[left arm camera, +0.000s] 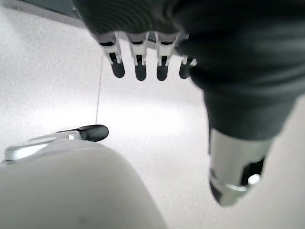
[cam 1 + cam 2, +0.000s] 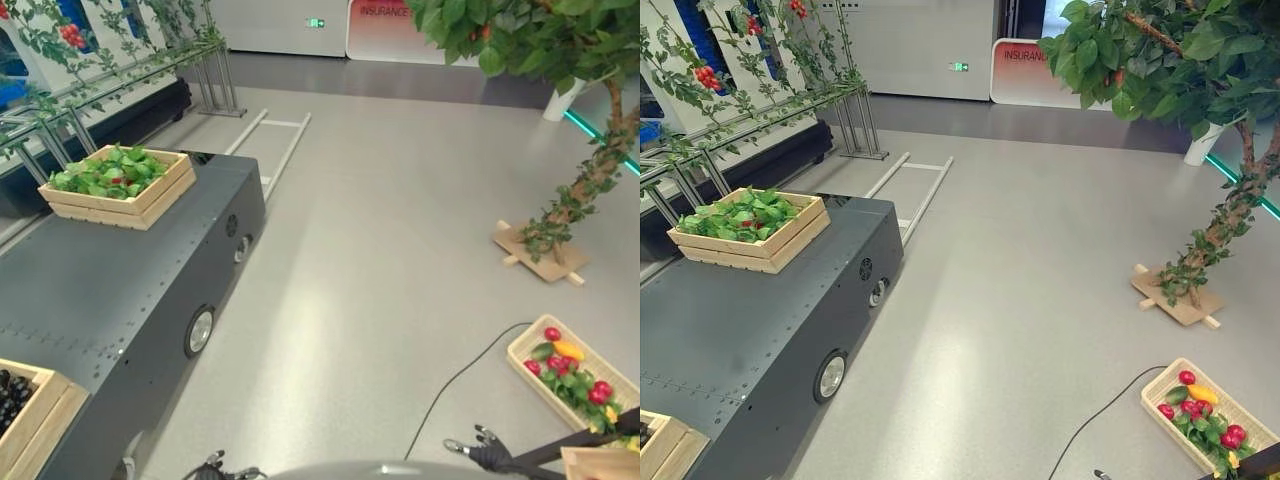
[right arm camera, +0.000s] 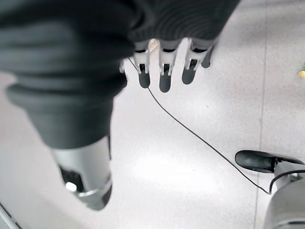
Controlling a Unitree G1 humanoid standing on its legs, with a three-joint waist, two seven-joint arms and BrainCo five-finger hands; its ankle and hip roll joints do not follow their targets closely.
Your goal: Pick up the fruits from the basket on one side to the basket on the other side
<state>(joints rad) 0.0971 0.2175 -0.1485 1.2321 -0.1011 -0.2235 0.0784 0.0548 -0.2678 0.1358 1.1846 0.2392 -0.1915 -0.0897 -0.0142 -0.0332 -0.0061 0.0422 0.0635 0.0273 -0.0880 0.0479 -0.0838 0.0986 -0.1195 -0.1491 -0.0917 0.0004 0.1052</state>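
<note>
A flat wicker basket (image 2: 528, 347) lies on the floor at the right, holding red, yellow and green fruits (image 2: 570, 380). At the lower left a wooden crate (image 2: 45, 410) with dark fruits (image 2: 10, 395) rests on a dark grey cart (image 2: 110, 290). Farther back on the cart stands a second wooden crate (image 2: 150, 200), this one full of green leaves. My left hand (image 1: 138, 67) hangs low over the floor, fingers straight and holding nothing. My right hand (image 3: 164, 71) is likewise open and empty, and its dark tips (image 2: 480, 445) reach in near the wicker basket.
A small tree (image 2: 590, 180) on a wooden base (image 2: 540, 258) stands on the floor at the right. A ladder-like frame (image 2: 275, 140) lies behind the cart. A vine-covered railing (image 2: 120, 75) runs along the left. A corner of another wooden box (image 2: 600, 463) sits at the lower right.
</note>
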